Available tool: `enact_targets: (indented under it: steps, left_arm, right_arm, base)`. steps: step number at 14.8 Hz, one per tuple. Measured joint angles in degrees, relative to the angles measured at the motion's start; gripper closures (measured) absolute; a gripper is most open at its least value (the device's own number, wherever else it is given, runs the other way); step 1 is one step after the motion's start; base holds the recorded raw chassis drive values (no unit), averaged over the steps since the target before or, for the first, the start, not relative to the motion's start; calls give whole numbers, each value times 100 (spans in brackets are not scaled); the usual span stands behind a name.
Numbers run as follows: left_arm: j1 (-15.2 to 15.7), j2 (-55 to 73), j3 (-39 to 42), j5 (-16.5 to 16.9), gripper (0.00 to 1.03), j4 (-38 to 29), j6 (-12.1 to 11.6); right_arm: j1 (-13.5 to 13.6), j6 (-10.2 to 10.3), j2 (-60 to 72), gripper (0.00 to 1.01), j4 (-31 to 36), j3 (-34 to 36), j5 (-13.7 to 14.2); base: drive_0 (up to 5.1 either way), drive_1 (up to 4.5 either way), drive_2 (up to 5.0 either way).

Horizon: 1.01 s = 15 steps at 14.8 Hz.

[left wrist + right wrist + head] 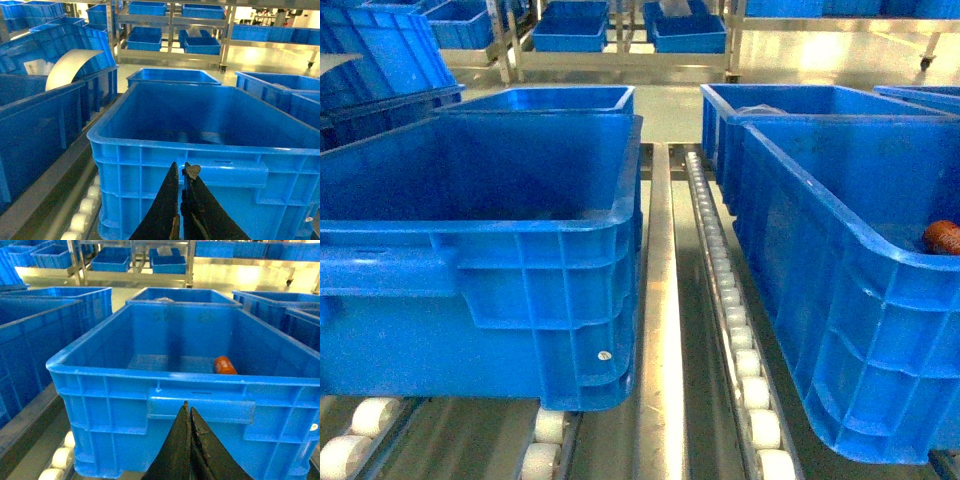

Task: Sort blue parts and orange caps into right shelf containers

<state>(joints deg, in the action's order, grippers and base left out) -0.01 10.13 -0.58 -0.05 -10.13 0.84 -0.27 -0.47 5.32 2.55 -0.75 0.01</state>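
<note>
Left pincer (181, 172), seen only in its own wrist view, had its two dark jaws pressed together with nothing between them, and it hung just in front of the near wall of the left crate (200, 150). Right pincer (188, 412), likewise visible only from its wrist camera, was closed and empty, with its tips level with the handle ledge of the right crate (125, 390).

Both bright-blue crates stood on a roller conveyor (740, 340), the left crate (520, 260) and the right crate (840, 300) well apart, with a metal rail (660, 300) between them. An orange cap (225, 365) lay on its side on the floor of the right crate, near the right wall; in the head view the cap (942, 237) showed just above the crate's rim at the frame's right edge. Further blue crates (570, 30) sat on metal shelving (510, 50) in the background. A curved pale sheet (70, 65) rested in a neighbouring crate on the left.
</note>
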Motion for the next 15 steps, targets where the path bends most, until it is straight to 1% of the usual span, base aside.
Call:
enact_targets:
  steps: [1, 2, 3, 4, 5, 6, 7, 8, 9, 10, 12, 13, 14, 15]
  left_arm:
    - [0, -328, -20, 0, 101, 457, -2]
    - [2, -881, -2, 7, 101, 1093, -4]
    - [0, -944, -44, -13, 101, 935, -9]
    - [4, -951, -4, 4, 101, 1060, -7]
    - [4, -951, -2, 4, 101, 1043, -9]
    - [4, -951, -2, -2, 97, 1038, -4]
    - [4, -951, -2, 4, 87, 1036, -7]
    - [4, -951, -2, 4, 56, 1036, -7]
    - [4, -951, -2, 4, 43, 1036, -7]
    - [4, -951, -2, 4, 34, 1036, -7]
    - [4, -951, -2, 4, 9, 1036, -7]
    - [4, -951, -2, 4, 3, 1036, -22]
    - [4, -951, -2, 4, 6, 1036, -20]
    - [4, -951, -2, 4, 5, 1036, -22]
  right_arm:
    - [0, 2, -516, 100, -212, 0, -7]
    - [0, 2, -505, 100, -256, -4, 4]
    - [0, 2, -501, 100, -315, 0, -2]
    - [9, 2, -503, 100, -264, 0, -2]
    - [26, 2, -503, 100, -286, 0, -7]
    - [26, 0, -503, 98, -280, 0, -4]
    - [26, 2, -503, 87, -282, 0, -4]
    - [26, 2, -503, 56, -282, 0, -4]
    - [26, 2, -503, 43, -282, 0, -7]
    - [26, 2, -503, 34, -282, 0, -4]
    - [26, 2, -503, 8, -282, 0, -4]
    - [26, 4, -503, 1, -282, 0, -4]
    - [26, 2, -503, 4, -282, 0, -4]
    - [26, 2, -503, 3, -282, 0, -4]
  base:
    - [0, 0, 0]
    - [0, 0, 0]
    - [0, 0, 0]
    - [0, 0, 0]
    - [0, 0, 0]
    - [0, 0, 0]
    - [0, 0, 0]
    - [0, 0, 0]
    - [0, 0, 0]
    - [0, 0, 0]
    - [0, 0, 0]
    - [0, 0, 0]
    - [0, 0, 0]
    - [0, 0, 0]
